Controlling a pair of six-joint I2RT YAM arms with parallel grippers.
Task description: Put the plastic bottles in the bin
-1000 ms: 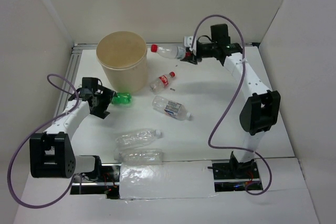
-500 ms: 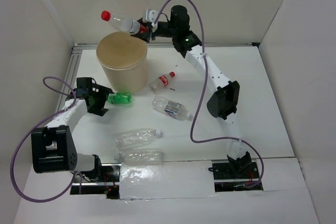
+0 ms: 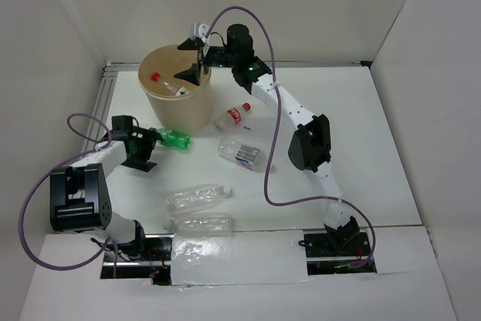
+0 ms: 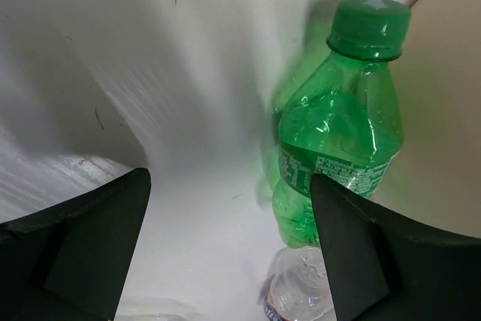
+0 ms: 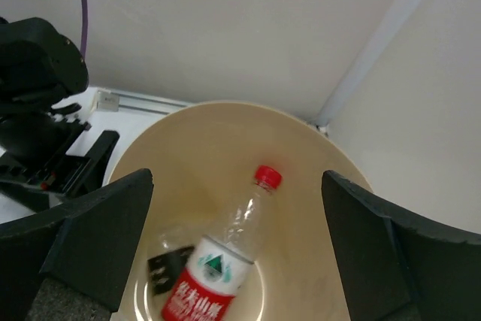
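Observation:
The beige bin (image 3: 194,109) stands at the back left. My right gripper (image 3: 189,60) hangs open above it, and a red-capped, red-labelled bottle (image 5: 225,253) lies loose inside the bin (image 5: 323,201), below the open right gripper (image 5: 237,177). My left gripper (image 3: 152,146) is open on the table by the bin's foot. A green bottle (image 4: 342,129) lies just ahead of the left gripper (image 4: 229,178), against its right finger (image 4: 361,253) and not held. On the table lie the green bottle (image 3: 175,139), a red-labelled bottle (image 3: 233,116), a blue-labelled one (image 3: 242,153) and two plain clear ones (image 3: 195,197) (image 3: 199,223).
White walls close the table in at the back and both sides. The right arm's purple cable (image 3: 274,155) loops over the middle of the table. The bin's wall (image 4: 443,95) rises right beside the green bottle. A clear bottle's base (image 4: 301,291) shows past the green bottle.
My right gripper came over the bin and opened, and the red-capped bottle dropped into the bin. My left gripper crept closer to the green bottle.

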